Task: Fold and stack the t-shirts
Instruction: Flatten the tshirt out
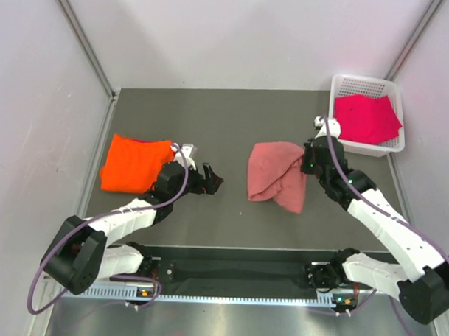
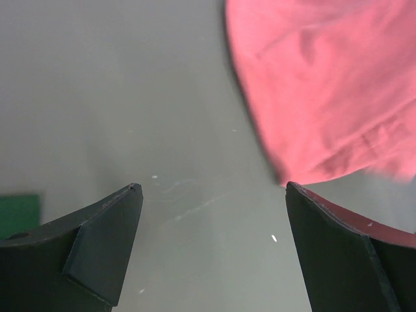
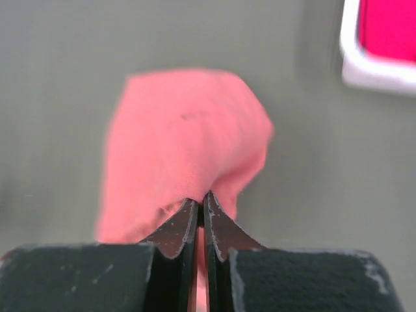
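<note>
A salmon-pink t-shirt (image 1: 274, 173) lies bunched in the middle of the table. My right gripper (image 1: 307, 162) is shut on its right edge and the cloth (image 3: 188, 143) hangs from my jaws. A folded bright orange t-shirt (image 1: 134, 162) lies at the left. My left gripper (image 1: 213, 179) is open and empty over bare table between the two shirts; the salmon-pink shirt's edge (image 2: 325, 91) shows beyond its right finger. A magenta t-shirt (image 1: 366, 118) lies in the basket at the far right.
A white plastic mesh basket (image 1: 363, 85) stands at the table's far right corner and also shows in the right wrist view (image 3: 364, 68). White walls enclose the dark grey table (image 1: 233, 124) on three sides.
</note>
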You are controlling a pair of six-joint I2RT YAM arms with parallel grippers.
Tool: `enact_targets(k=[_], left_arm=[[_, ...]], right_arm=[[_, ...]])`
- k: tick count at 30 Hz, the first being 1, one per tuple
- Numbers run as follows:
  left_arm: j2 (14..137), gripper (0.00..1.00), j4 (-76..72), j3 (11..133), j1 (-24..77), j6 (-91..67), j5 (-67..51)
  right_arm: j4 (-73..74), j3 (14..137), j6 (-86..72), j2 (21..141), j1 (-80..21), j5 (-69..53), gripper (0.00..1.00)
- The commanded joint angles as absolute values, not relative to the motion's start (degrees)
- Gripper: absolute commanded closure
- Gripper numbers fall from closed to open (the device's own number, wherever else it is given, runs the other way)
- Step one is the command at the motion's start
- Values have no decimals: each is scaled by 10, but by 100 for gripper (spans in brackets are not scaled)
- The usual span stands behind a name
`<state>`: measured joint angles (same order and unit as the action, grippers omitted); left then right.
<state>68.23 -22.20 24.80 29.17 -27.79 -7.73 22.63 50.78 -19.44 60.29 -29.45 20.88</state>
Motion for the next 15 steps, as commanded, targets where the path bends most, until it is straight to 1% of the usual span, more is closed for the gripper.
enact_targets(k=[1,4,8,11,14,15], left_arm=[[690,5,-235,279,321,-252,-90],[701,4,-232,289,344,-233,-82],[710,4,-230,296,366,-220,-70],[697,5,-224,294,366,-219,-51],[667,5,-209,284,366,-221,-5],[658,6,-204,278,366,-224,52]], right_arm=[[290,597,-150,571,-301,192,100],[328,627,-147,569,-302,178,100],[337,642,-143,565,-302,155,100],[348,680,-146,578,-307,82,100],[366,735,-154,596,-338,17,100],[373,769,-156,599,-353,11,100]])
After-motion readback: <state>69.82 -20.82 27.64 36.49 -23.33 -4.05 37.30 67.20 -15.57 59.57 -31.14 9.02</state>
